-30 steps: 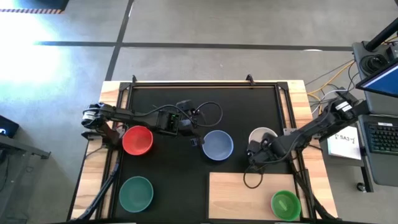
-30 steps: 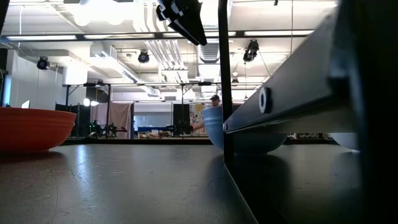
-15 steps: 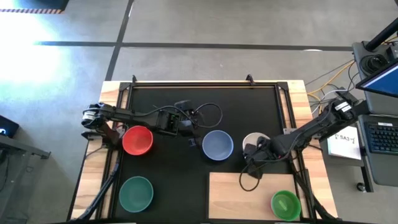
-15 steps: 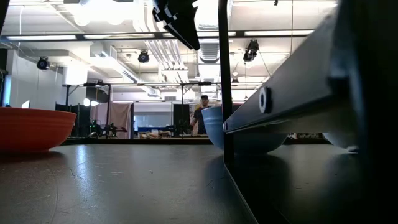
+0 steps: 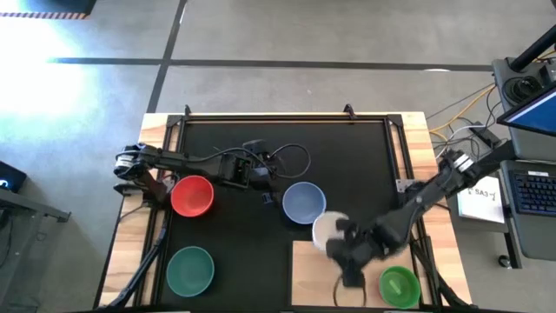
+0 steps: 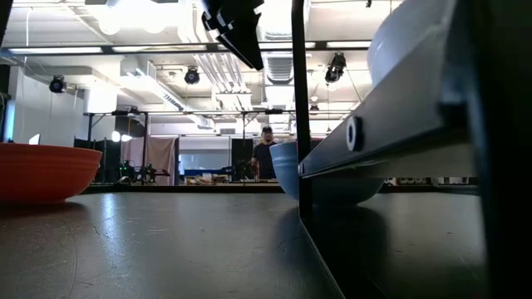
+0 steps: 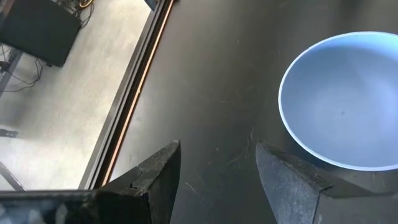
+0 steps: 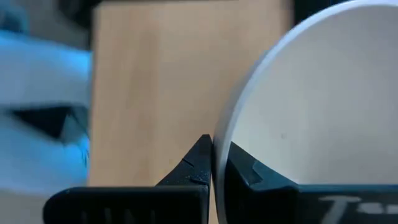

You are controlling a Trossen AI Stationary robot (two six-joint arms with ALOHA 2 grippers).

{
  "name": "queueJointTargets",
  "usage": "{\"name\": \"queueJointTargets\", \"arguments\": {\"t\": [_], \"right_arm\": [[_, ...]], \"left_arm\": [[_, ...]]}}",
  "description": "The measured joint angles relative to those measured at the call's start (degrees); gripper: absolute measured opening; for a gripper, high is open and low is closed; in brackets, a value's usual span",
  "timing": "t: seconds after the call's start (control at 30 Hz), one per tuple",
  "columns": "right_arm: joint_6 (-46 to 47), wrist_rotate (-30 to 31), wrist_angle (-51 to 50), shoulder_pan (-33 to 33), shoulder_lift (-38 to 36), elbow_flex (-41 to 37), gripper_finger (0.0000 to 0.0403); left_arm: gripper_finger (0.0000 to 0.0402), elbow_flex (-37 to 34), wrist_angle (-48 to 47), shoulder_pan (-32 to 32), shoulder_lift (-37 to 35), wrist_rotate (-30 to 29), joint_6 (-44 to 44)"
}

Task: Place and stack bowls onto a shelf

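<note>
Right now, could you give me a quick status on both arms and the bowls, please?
Right end effector shut on white bowl, at the shelf's edge. Left end effector open, beside periwinkle bowl. Nothing in the way.

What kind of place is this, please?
Probably a robotics lab or workshop: a two-arm rig at a black-matted table, exposed ceiling ducts and hanging lights, and a computer screen beside it.

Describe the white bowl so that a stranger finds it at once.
On the black mat, look at the upper left corner of the wooden shelf. The white bowl is there, its rim pinched by the right tool, beside the periwinkle bowl. It is the only white bowl.
</note>
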Motion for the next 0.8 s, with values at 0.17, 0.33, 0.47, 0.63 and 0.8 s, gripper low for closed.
{"name": "queueJointTargets", "arguments": {"t": [0.17, 0.33, 0.47, 0.63, 0.8], "right_arm": [[-10.15, 0.17, -0.26, 7.15, 7.4, 6.78, 0.0008], [-17.99, 7.09, -3.34, 12.47, 13.71, 13.81, 0.0008], [-17.88, 8.11, -8.08, 13.26, 17.24, 16.59, 0.0008], [-17.01, 4.01, -8.57, 13.26, 18.84, 16.65, 0.0008], [-14.03, 1.67, -8.17, 13.36, 18.17, 16.65, 0.0008]], "left_arm": [[0.0192, 0.0, -0.08, 0.0, 0.02, -0.01, 0.06], [0.0192, 0.0, -0.1, 0.0, 0.02, -0.01, 0.08], [0.0192, 0.0, -0.14, 0.0, 0.02, 0.01, -0.68], [0.0192, 0.0, -0.14, 0.0, 0.02, 0.01, -1.18], [0.0192, 0.0, -0.17, 0.0, 0.02, 0.01, -1.19]]}}
